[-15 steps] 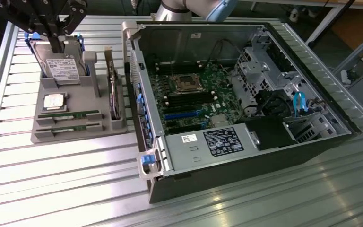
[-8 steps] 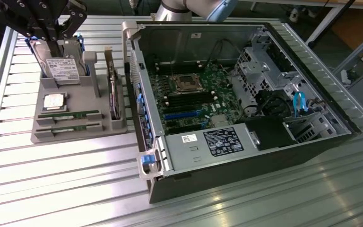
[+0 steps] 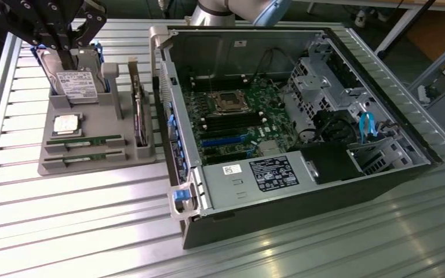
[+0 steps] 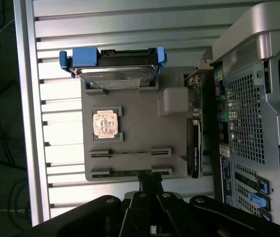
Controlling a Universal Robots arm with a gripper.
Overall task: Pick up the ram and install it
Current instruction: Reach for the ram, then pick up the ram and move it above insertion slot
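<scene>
A big open computer box [image 3: 284, 215] sits on a shiny metal table [image 3: 76, 223]. Beside it is a grey tray [image 3: 100, 124]. A silver hard drive [image 3: 78, 86] stands in the tray, and a square chip [image 3: 66, 123] lies near it.

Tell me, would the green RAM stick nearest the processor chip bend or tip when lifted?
Probably stiff: the ram stick is a flat circuit board sitting straight in slots of the gray holder. Likely light, being far thinner than the hard drive. Set down outside the slots, its narrow edge would probably let it tip.
</scene>
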